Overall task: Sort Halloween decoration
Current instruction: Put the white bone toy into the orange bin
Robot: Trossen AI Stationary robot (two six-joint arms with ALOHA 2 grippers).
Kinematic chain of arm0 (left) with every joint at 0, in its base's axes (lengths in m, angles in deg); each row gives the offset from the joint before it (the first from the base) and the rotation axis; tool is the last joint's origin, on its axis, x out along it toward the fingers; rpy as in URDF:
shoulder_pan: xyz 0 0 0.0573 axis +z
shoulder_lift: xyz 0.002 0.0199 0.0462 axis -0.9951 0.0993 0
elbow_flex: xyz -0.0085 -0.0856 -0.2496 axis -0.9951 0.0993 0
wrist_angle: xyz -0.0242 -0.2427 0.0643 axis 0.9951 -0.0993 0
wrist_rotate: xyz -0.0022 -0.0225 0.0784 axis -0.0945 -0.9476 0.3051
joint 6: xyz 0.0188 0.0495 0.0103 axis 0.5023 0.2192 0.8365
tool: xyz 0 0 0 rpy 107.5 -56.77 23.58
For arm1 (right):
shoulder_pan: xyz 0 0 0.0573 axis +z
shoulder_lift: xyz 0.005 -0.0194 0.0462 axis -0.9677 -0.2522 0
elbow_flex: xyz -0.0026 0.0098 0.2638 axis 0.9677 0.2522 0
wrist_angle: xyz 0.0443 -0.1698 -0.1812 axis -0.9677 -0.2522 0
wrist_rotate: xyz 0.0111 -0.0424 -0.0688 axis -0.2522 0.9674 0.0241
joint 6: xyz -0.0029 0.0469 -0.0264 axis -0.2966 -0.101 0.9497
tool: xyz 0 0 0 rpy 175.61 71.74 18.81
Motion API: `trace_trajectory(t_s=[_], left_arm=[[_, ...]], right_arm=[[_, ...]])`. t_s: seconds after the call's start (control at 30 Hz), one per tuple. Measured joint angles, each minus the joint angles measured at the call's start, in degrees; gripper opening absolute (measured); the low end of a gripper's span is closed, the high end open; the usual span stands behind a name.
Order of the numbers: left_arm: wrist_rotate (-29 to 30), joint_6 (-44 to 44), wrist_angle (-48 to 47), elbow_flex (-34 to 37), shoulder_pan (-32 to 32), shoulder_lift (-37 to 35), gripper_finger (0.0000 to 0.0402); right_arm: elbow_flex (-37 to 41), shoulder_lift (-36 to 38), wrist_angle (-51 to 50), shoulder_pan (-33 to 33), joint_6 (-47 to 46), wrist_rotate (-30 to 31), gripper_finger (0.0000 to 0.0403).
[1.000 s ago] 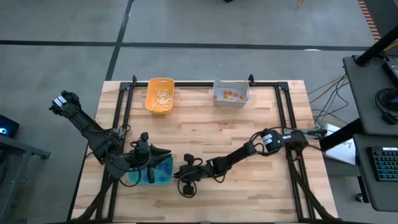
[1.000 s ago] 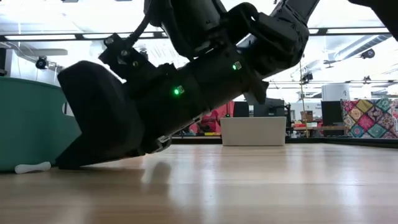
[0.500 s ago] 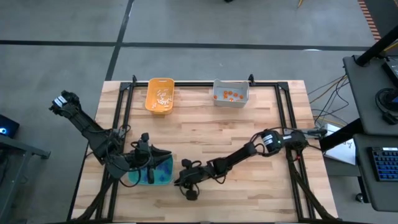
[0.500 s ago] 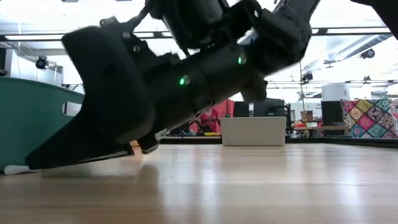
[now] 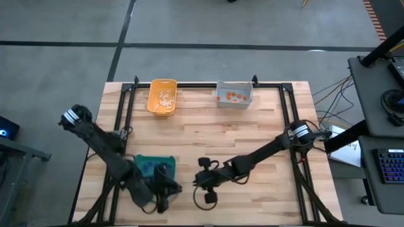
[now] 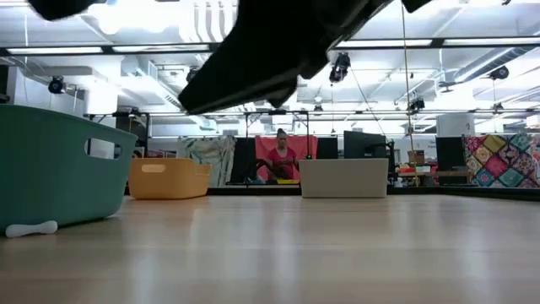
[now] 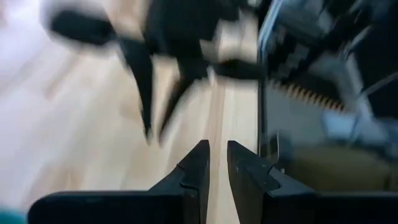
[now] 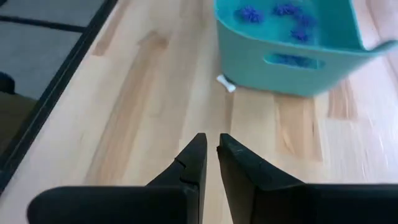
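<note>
Purple spiky trinkets (image 8: 275, 10) fill the teal bin (image 8: 298, 65), 1 white trinket (image 8: 225, 84) outside; both pincers narrow, empty.

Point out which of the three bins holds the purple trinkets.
The teal bin, near both grippers at the table's front; the orange-yellow bin holds white pieces, the grey bin orange ones.

Three bins stand on the counter (image 5: 208, 135): one teal bin (image 5: 150, 165), one orange-yellow bin (image 5: 161, 97) and one grey bin (image 5: 234, 94). About six orange trinkets (image 5: 233, 96) lie in the grey bin, four purple spiky trinkets (image 8: 277, 11) show in the teal bin, and one white trinket (image 8: 226, 83) lies beside it. White pieces (image 5: 165, 96) in the orange-yellow bin are too small to count.
</note>
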Motion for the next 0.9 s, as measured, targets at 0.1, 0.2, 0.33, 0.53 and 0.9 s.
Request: trace_trajectory(t_s=[0.1, 0.2, 0.33, 0.53, 0.9], left_arm=[[-4.52, -5.46, -12.48, -8.47, -1.46, 6.13, 0.0039], [-6.42, -8.45, -25.51, -17.69, -4.16, 13.33, 0.0039], [-6.64, -9.11, -36.89, -28.2, -8.55, 23.53, 0.0039], [-6.63, -11.12, -44.71, -38.56, -12.25, 36.52, 0.0039], [-1.07, -17.81, -58.31, -41.2, -13.05, 45.05, 0.0038]], right_arm=[[2.92, 1.4, 0.35, 0.71, -3.04, 0.33, 0.0038], [3.99, 1.15, 1.48, 1.94, -5.67, 0.09, 0.0038], [3.94, -1.59, 6.1, 3.03, -8.31, -0.46, 0.0038], [2.79, -8.4, 21.54, 3.21, -8.99, -0.12, 0.0038], [-4.63, -17.79, 24.0, 0.91, -10.64, 4.35, 0.0038]])
